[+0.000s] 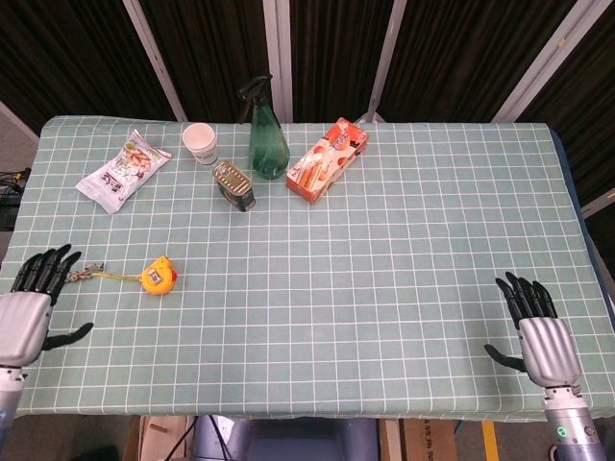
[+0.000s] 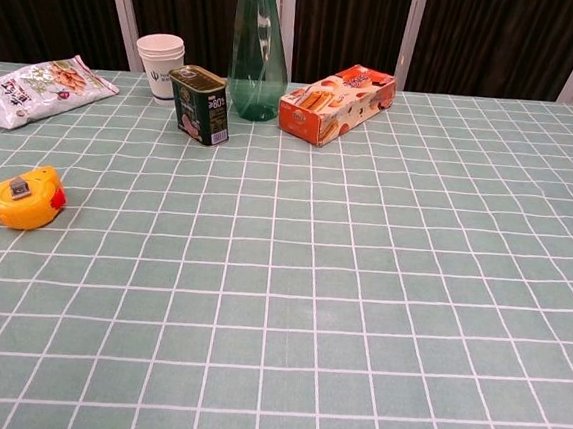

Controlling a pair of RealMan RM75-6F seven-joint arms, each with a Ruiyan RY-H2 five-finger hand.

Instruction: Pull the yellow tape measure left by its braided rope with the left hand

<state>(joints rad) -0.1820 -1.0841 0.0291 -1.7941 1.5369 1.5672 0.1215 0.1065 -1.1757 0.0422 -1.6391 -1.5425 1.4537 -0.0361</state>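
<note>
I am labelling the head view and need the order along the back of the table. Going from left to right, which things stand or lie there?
Snack bag → paper cup → tin can → green spray bottle → orange snack box.
</note>
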